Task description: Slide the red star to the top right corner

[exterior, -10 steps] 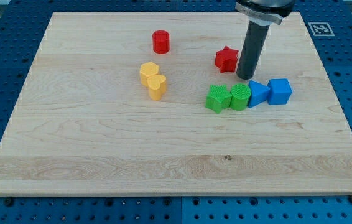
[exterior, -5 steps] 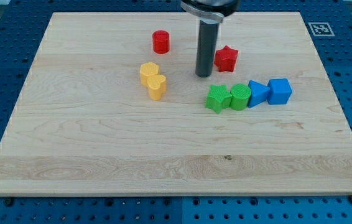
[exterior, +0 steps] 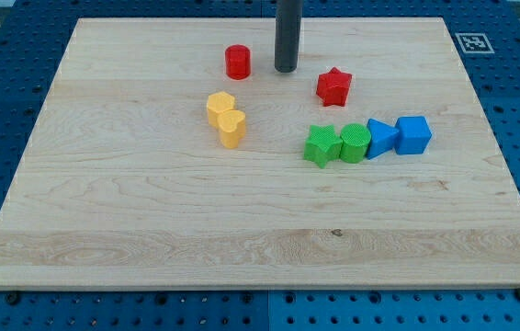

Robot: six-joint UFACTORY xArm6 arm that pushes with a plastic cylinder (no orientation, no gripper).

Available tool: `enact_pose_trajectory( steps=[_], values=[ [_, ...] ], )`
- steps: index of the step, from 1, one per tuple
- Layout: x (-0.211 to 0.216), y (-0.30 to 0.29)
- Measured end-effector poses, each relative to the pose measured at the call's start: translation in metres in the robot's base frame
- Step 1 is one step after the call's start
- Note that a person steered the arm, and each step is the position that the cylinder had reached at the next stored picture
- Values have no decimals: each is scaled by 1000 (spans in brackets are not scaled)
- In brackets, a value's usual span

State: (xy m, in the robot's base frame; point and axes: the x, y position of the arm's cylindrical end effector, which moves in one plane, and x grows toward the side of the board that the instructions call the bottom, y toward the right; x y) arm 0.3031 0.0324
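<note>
The arm ends in a dark rod and carries no pincer, so there is no released or clenched state to report. My tip [exterior: 286, 70] stands on the wooden worktop [exterior: 150, 230] near the view's top, between the red cylinder [exterior: 237, 62] on its left and the red star [exterior: 333, 87] on its lower right, touching neither.

The red star lies right of the worktop's centre, in the upper half, well apart from the top right corner. Below it runs a row of 4 blocks, each against the next: a green star [exterior: 321, 145], a green cylinder-like block [exterior: 355, 143], a blue triangular block [exterior: 381, 137] and a blue cube [exterior: 414, 134].

To the view's left of the star, 2 yellow blocks [exterior: 226, 118] sit pressed together, 1 just below the other. A black-and-white marker tag [exterior: 474, 42] lies just off the worktop's top right corner.
</note>
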Motion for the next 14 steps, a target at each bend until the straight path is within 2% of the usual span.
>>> enact_pose_trajectory(
  steps=[1, 3, 4, 5, 7, 8, 9, 10, 11, 12, 14],
  values=[
    [18, -12],
    [89, 1],
    [46, 12],
    [33, 49],
    [97, 45],
    [124, 72],
    [104, 108],
    [77, 106],
    [112, 89],
    [95, 61],
    [15, 75]
  ],
)
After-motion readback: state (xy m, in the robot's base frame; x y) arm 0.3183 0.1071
